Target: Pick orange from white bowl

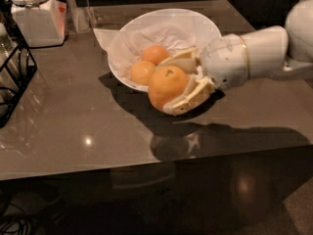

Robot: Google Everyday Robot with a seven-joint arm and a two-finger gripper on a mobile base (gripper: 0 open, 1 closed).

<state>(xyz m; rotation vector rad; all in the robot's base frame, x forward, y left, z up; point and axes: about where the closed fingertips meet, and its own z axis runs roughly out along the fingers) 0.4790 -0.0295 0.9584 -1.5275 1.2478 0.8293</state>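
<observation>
One hand around one big orange, two smaller oranges, one white bowl

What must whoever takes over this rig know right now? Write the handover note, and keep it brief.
The gripper reaches in from the right; its fingers are shut on the orange, one above and one below.
The orange is held at the near rim of the bowl; I cannot tell whether it is clear of the rim.
Two smaller oranges lie in the bowl on the paper.
Done: the grasp.
Left: carry the orange clear of the bowl, probably up and away.
</observation>
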